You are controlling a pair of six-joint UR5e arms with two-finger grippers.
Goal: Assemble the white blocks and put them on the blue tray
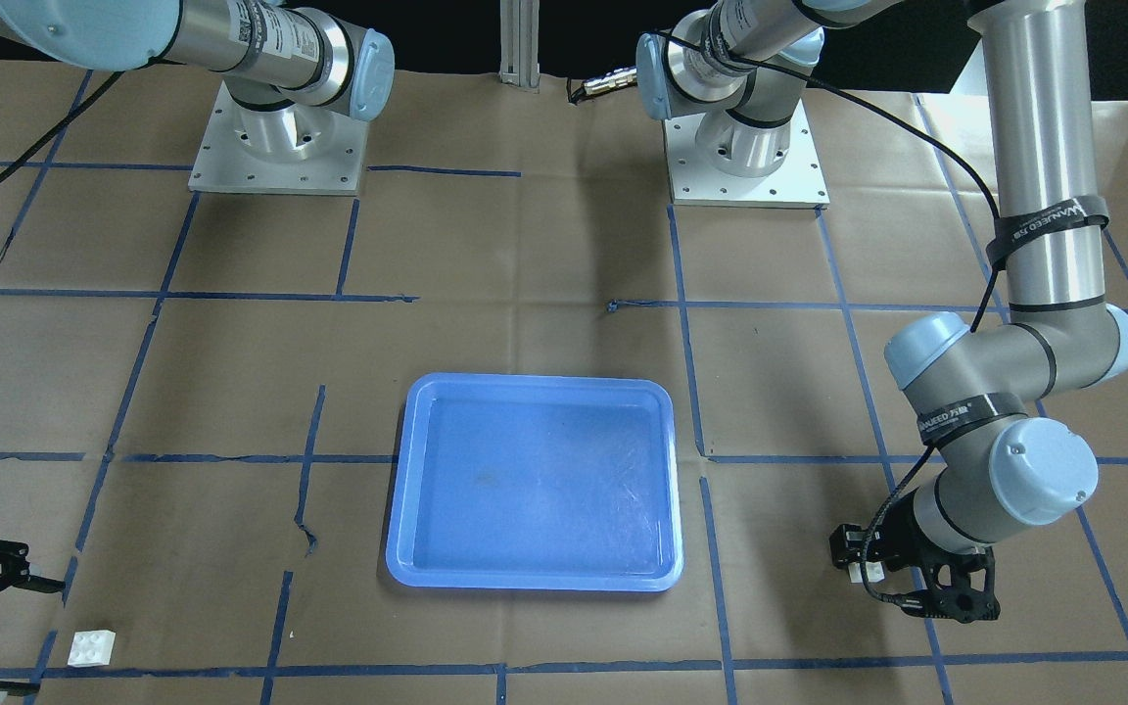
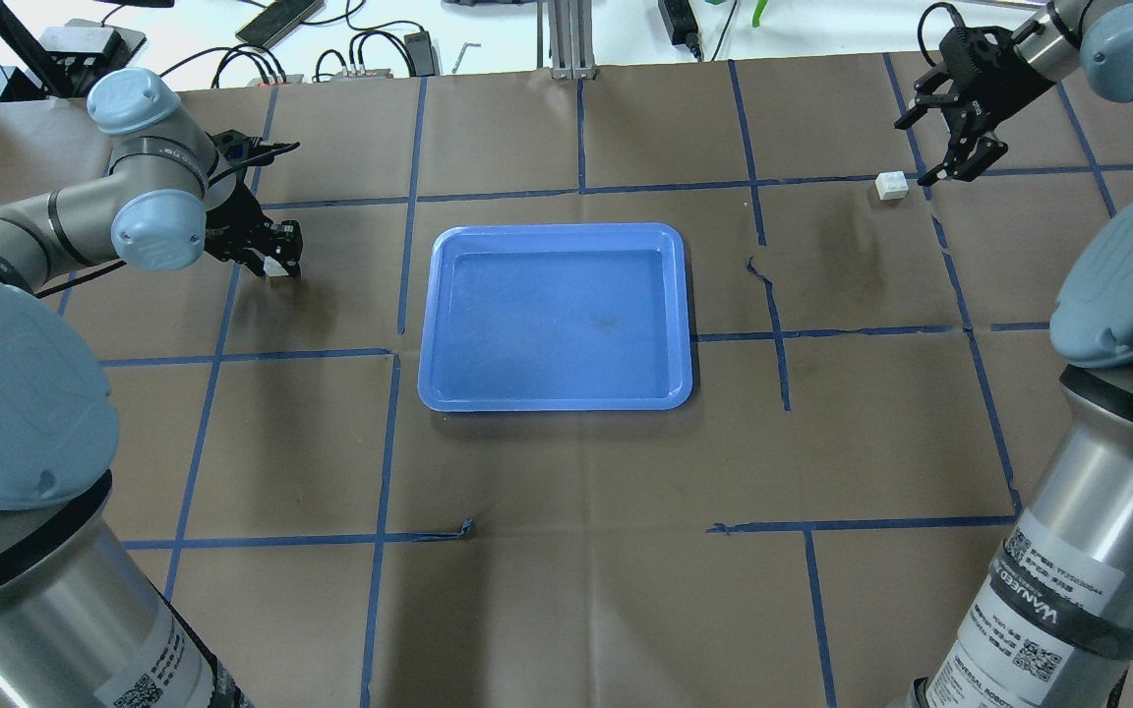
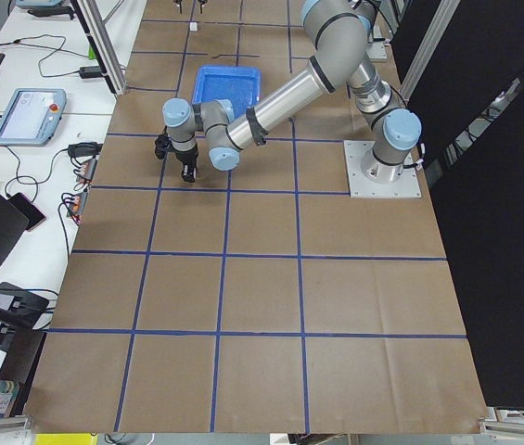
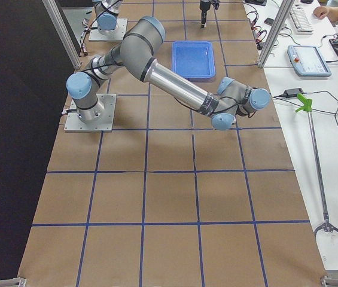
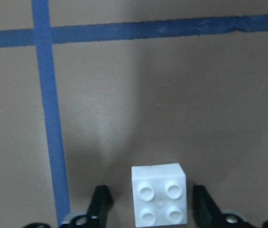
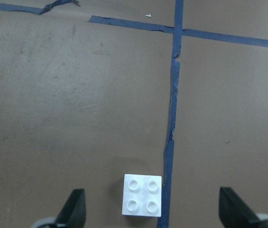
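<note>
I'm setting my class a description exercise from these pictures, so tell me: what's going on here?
Two robot arms are each at a white block, on opposite sides of the blue tray. The left gripper has its open fingers on either side of one white block, with gaps showing. The right gripper hangs open over the other white block without touching it. The tray has nothing in it, and the blocks are not yet joined.

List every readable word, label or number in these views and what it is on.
"WANJEED": upper strap on the left arm.
"WANJEED", then characters too small to read: lower strap on the left arm.
"WANJEED": band on the right arm.
Code stickers on the right arm: too small to read.
</note>
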